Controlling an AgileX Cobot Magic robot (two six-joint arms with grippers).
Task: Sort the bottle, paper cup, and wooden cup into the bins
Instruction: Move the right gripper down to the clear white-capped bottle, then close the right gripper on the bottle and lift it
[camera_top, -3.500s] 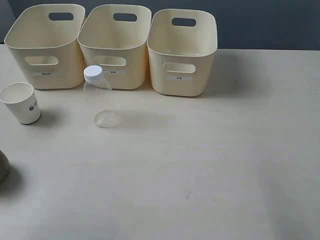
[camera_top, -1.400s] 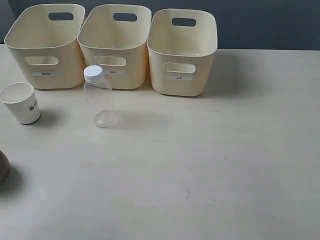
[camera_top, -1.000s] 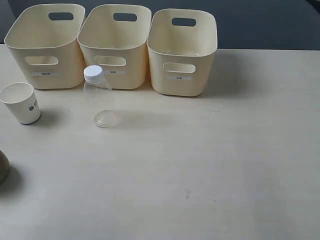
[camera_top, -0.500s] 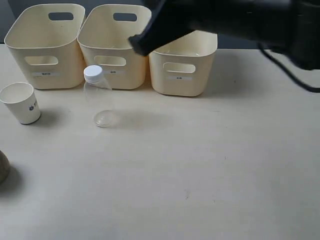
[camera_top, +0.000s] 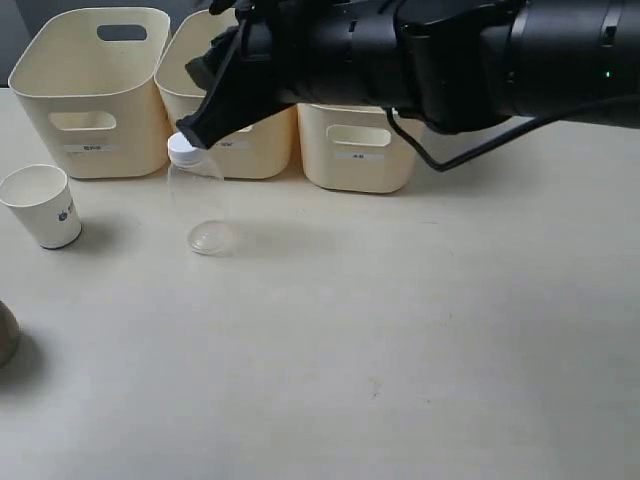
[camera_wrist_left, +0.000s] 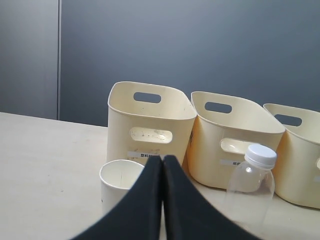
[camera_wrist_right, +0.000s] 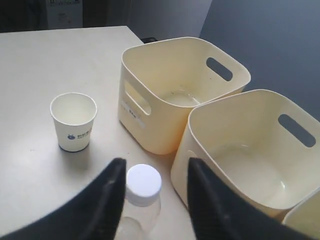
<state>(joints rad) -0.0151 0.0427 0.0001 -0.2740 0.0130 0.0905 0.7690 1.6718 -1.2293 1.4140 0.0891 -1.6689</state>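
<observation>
While our right gripper (camera_wrist_right: 152, 197), fingers spread and empty, hangs over the bottle (camera_top: 197, 195) before the bins (camera_top: 95, 95), we must descend, seemingly centred, and close.

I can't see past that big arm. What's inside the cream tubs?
The right wrist view shows two bins empty. The third bin's inside is hidden by the arm in the exterior view.
</observation>
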